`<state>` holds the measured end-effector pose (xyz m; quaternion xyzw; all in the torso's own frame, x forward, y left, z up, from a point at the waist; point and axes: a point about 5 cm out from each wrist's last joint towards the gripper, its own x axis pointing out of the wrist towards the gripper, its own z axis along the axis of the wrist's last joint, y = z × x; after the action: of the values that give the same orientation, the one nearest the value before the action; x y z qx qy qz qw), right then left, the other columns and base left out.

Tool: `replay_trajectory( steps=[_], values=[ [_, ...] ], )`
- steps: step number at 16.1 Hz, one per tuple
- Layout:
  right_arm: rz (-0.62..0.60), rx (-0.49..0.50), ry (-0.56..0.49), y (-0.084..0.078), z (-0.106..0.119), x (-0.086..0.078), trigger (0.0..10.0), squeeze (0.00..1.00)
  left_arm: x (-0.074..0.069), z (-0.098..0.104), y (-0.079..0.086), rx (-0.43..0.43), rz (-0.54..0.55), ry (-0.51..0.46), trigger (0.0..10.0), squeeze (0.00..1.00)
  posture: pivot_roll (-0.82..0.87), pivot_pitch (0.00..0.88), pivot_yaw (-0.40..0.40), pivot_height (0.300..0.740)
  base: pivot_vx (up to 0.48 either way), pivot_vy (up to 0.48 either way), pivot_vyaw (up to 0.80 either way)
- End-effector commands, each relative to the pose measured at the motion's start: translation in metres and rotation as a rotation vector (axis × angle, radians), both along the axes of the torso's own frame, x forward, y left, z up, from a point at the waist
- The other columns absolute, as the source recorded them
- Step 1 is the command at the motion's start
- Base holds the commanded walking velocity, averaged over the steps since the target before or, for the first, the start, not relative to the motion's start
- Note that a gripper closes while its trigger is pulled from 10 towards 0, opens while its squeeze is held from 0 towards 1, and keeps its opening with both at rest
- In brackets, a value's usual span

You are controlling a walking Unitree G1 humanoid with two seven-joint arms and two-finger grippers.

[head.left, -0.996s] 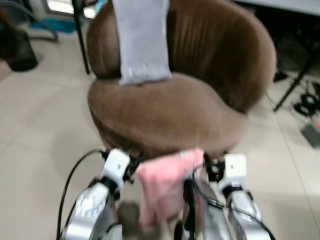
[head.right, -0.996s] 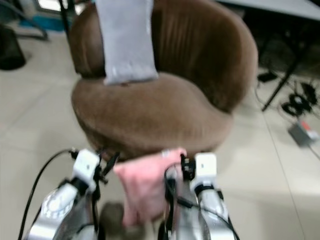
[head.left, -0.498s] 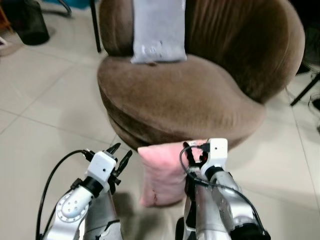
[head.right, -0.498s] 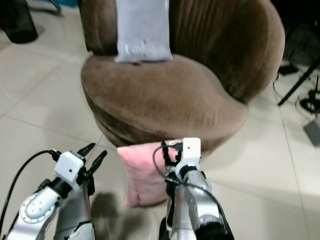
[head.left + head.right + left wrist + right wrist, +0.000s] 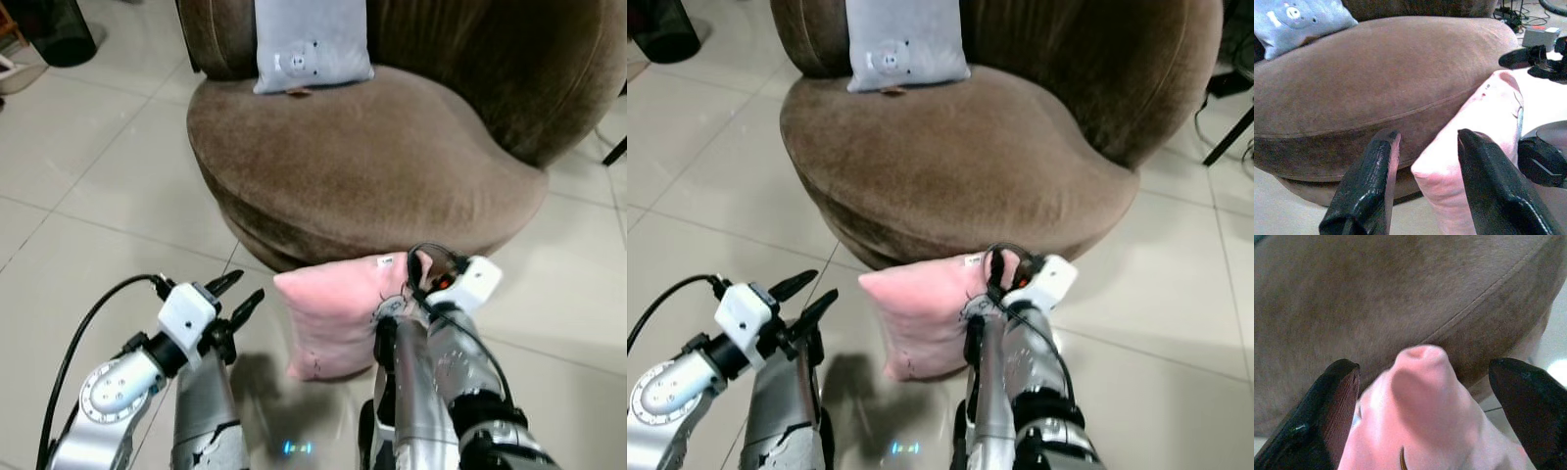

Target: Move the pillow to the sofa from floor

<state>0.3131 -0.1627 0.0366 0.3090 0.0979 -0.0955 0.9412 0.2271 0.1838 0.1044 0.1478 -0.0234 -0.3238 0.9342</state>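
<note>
Left gripper: raised over the tiled floor, just left of the pink pillow; its jaws stand open and hold nothing, one finger level with the pillow's near corner in the left wrist view. Pink pillow: upright on the floor, leaning against the front base of the brown sofa. Right gripper: at the pillow's upper right corner; its jaws are spread wide, one finger on either side of that corner, not closed on it. Sofa: round, low-backed; a grey-blue cushion with a small bear print rests against its backrest.
</note>
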Motion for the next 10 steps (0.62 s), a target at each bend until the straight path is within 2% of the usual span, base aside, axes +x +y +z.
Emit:
replay_trajectory(
  steps=[1, 4, 5, 7, 10],
  values=[
    [-0.044, 0.042, 0.019, -0.007, -0.005, -0.001, 10.0, 1.00, 0.000, 0.009, 0.001, 0.003, -0.037, -0.009, 10.0, 0.00, 0.29, 0.284, -0.044, 0.482, 0.000, 0.000, 0.00],
    [-0.027, -0.029, 0.111, 0.001, -0.011, 0.003, 10.0, 1.00, -0.004, 0.015, 0.003, 0.023, -0.091, 0.019, 10.0, 0.00, 0.32, 0.304, -0.027, 0.482, 0.000, 0.000, 0.00],
    [-0.002, -0.035, 0.138, 0.009, -0.012, 0.005, 10.0, 0.00, -0.007, 0.017, 0.004, 0.030, -0.113, 0.033, 10.0, 0.00, 0.34, 0.315, -0.017, 0.482, 0.000, 0.000, 0.00],
    [0.032, 0.009, 0.138, 0.022, -0.011, 0.008, 10.0, 0.00, -0.011, 0.021, 0.007, 0.035, -0.128, 0.050, 10.0, 0.00, 0.35, 0.319, -0.011, 0.482, 0.000, 0.000, 0.00],
    [0.123, 0.016, 0.136, 0.044, -0.010, 0.010, 10.0, 0.00, -0.014, 0.022, 0.008, 0.041, -0.140, 0.068, 10.0, 0.00, 0.36, 0.322, -0.014, 0.482, 0.000, 0.000, 0.00]
  ],
)
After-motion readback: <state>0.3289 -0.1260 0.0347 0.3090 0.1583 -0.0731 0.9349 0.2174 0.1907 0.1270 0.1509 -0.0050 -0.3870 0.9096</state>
